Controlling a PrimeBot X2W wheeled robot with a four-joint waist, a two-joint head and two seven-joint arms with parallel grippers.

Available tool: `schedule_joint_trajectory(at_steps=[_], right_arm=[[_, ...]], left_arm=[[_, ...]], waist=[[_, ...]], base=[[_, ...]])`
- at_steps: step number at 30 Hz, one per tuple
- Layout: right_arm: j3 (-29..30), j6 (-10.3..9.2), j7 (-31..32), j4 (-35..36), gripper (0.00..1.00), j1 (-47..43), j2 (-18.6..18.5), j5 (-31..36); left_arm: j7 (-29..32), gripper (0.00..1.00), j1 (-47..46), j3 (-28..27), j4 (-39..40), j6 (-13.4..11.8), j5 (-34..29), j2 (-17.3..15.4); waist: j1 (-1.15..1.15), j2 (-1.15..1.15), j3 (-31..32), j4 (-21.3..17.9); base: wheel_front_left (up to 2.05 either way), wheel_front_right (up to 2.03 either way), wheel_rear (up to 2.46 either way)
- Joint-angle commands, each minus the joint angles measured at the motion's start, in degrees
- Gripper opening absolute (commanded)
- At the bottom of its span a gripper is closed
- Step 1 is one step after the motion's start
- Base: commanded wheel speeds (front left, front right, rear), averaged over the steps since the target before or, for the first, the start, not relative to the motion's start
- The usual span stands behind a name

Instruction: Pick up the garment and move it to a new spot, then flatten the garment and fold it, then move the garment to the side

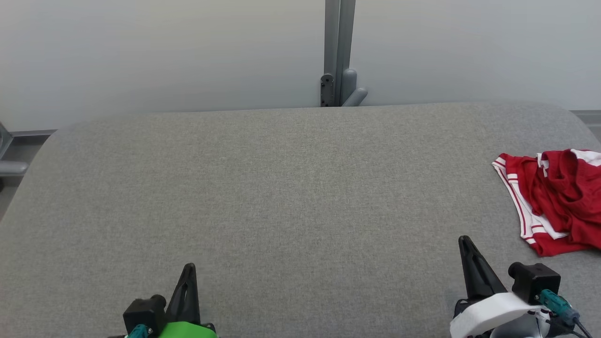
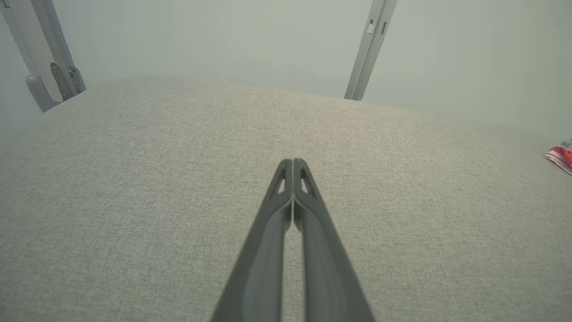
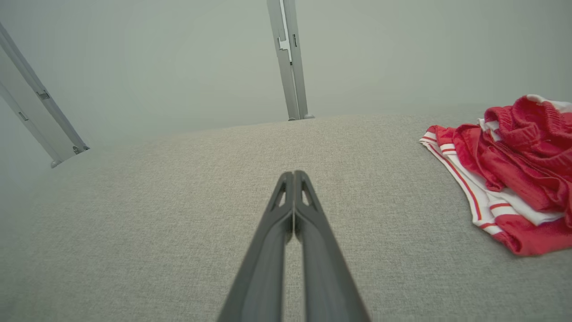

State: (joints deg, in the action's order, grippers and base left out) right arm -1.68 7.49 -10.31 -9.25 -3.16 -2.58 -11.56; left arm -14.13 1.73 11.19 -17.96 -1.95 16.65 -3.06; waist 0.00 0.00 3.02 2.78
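Red garment point(image 1: 558, 197): crumpled, near, ahead-right of right gripper point(image 1: 465, 240).
Right gripper: pinched closed, empty, seemingly parked.
Left gripper point(image 1: 188, 267): likewise, well away.

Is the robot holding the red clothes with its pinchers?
No, nothing is held. The left gripper and right gripper are shut empty; the red garment lies apart.

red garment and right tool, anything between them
Nothing; bare grey tabletop separates the right tool and the red garment, clear in the head and right wrist views.
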Motion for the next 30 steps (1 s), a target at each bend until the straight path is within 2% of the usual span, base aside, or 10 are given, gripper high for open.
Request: schedule_joint_trajectory(at_steps=[1,16,30], right_arm=[[0.53,0.0,0.56,0.66,0.0,1.09,-0.18,-3.16],[2.88,0.0,3.99,-0.3,0.0,2.78,-0.36,-18.78],[4.63,0.0,6.52,-1.05,0.0,4.06,-0.46,-30.27]], left_arm=[[0.54,0.0,-1.2,-0.71,0.76,0.5,2.96,-0.01],[4.3,0.0,-3.73,-3.27,0.46,2.31,17.6,0.02],[7.1,0.0,-5.53,-5.17,0.29,3.66,28.43,0.05]], waist=[[0.0,0.0,-0.06,-0.05],[0.0,0.0,-0.45,-0.39],[0.0,0.0,-0.79,-0.68]], base=[[0.0,0.0,0.0],[0.0,0.0,0.0],[0.0,0.0,0.0]])
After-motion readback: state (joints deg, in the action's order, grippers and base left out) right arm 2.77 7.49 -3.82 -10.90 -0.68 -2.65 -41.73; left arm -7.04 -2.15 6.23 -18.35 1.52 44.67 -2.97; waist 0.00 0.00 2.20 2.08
